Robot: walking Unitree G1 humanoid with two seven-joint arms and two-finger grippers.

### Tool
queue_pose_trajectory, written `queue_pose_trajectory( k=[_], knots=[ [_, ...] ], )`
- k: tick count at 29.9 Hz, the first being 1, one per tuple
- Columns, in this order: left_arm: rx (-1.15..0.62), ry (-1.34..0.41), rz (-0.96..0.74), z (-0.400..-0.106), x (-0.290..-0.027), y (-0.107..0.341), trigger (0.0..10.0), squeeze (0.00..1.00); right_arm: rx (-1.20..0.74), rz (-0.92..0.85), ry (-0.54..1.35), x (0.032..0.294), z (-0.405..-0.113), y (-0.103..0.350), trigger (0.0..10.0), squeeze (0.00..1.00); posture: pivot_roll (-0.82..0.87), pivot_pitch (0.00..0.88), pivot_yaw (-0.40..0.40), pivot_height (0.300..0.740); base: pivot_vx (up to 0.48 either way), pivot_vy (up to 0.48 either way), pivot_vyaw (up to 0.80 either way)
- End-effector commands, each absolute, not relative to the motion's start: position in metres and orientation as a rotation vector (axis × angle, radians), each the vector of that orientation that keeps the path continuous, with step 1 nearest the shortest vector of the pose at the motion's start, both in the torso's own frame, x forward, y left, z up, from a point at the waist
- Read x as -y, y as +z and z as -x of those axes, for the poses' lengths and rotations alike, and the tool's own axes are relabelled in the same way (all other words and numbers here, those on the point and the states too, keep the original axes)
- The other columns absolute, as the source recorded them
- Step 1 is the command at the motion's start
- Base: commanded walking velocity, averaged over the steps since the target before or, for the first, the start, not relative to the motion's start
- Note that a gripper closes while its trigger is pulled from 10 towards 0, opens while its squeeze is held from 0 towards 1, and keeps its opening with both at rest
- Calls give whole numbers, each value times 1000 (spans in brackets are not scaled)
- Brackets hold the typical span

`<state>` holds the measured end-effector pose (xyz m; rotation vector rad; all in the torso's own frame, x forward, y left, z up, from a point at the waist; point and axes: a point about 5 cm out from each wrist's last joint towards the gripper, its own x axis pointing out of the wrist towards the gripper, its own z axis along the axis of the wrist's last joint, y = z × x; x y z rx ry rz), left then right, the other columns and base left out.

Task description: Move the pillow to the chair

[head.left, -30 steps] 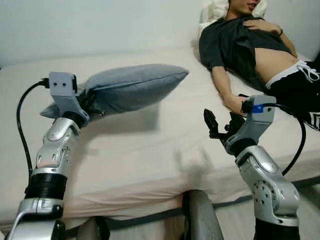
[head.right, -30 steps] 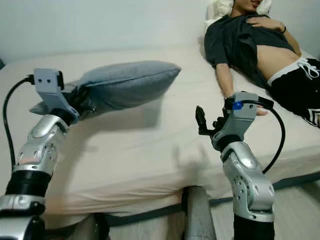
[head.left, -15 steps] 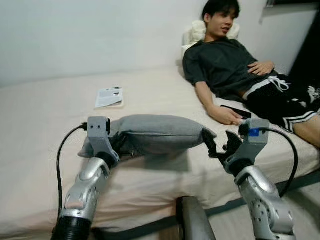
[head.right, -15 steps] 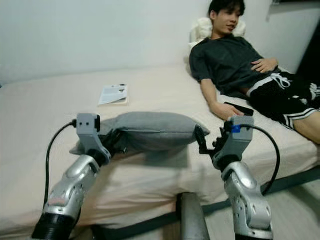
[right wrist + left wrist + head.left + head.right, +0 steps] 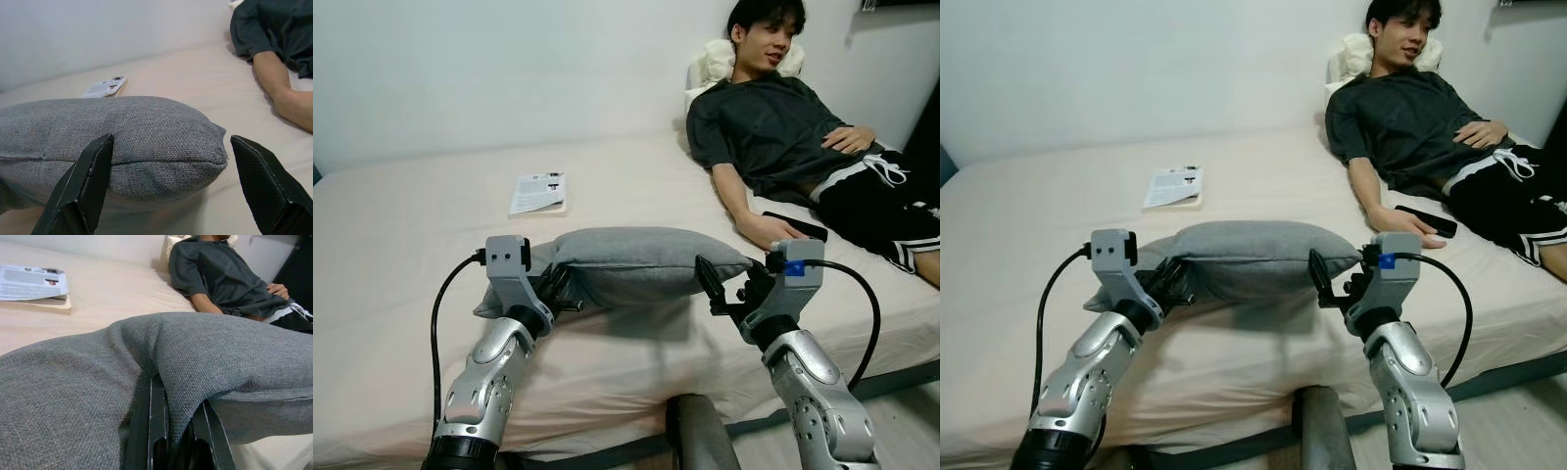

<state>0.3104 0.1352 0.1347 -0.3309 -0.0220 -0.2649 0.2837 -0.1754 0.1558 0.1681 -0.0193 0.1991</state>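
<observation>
A grey fabric pillow (image 5: 641, 262) hangs level just above the cream bed (image 5: 401, 255). My left gripper (image 5: 560, 292) is shut on the pillow's left end; in the left wrist view the cloth (image 5: 220, 357) bulges over the gripper (image 5: 178, 433). My right gripper (image 5: 722, 290) stands open at the pillow's right corner. In the right wrist view its two black fingers (image 5: 85, 183) are spread wide, and the pillow's corner (image 5: 146, 132) lies between them without touching.
A person (image 5: 783, 117) in a dark shirt and black shorts lies on the bed's right side, one hand by a black phone (image 5: 795, 226). A booklet (image 5: 538, 193) lies further back. Light wall behind; floor (image 5: 911, 411) at lower right.
The camera has tilted up. The pillow, tilted up to the right a second ago, now hangs level. My right gripper has come up to its right corner, still open.
</observation>
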Motion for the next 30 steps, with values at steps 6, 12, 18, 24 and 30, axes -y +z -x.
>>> queue_pose_trajectory(
  k=[6,12,18,24,30],
  knots=[
    [62,-263,342,-311,-138,142,10000,0,15,-170,199,177,-284,151,10000,0,-112,0,27,571,-209,0,0],
    [71,-259,344,-312,-139,144,10000,0,24,-163,208,175,-285,152,10000,0,-114,0,32,591,0,0,0],
    [55,-259,334,-316,-139,146,10000,0,32,-163,210,175,-288,155,10000,0,-117,21,47,616,0,0,0],
    [40,-249,323,-318,-139,145,10000,0,35,-166,211,174,-288,156,10000,0,-115,36,51,641,-320,0,0],
    [49,-245,323,-319,-139,147,10000,0,40,-164,216,174,-289,157,10000,0,-120,29,58,666,-279,0,0]
  ],
)
